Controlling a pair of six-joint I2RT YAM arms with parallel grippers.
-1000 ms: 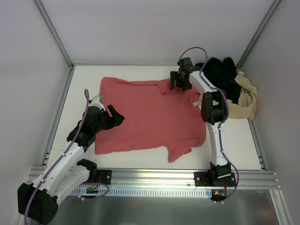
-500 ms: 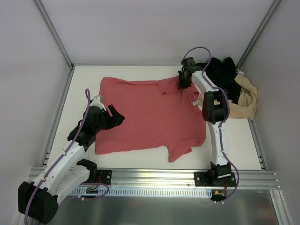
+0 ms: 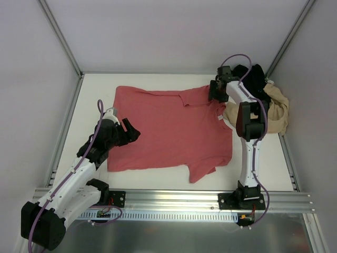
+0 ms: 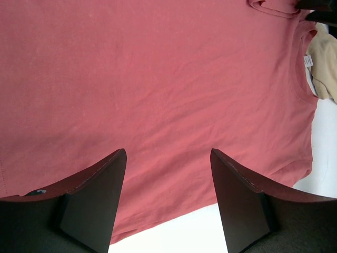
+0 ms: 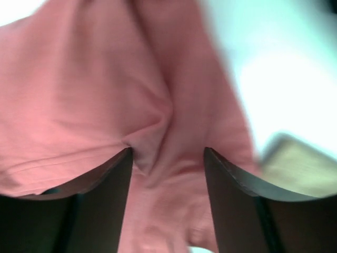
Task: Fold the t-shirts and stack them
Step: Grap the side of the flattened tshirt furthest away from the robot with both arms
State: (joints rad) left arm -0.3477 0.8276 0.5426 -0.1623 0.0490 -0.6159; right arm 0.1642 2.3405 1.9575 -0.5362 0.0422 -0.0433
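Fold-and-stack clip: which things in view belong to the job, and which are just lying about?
Job: coral-red t-shirt, spread flat; black t-shirt and beige t-shirt, heaped at the far right corner.
Other: only fixtures, the table and the metal rail.

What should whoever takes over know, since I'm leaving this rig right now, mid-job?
Left gripper: jaws open, holding nothing, hovering over the left side of the coral-red cloth t-shirt.
Right gripper: jaws apart over a bunched ridge at that shirt's far-right corner.
The coral shirt lies spread, its far sleeve folded in, on the white table. The crumpled black t-shirt and crumpled beige t-shirt are heaped far right.
Done: coral shirt's far sleeve folded in; nothing stacked.
Left: fold all three, then stack.
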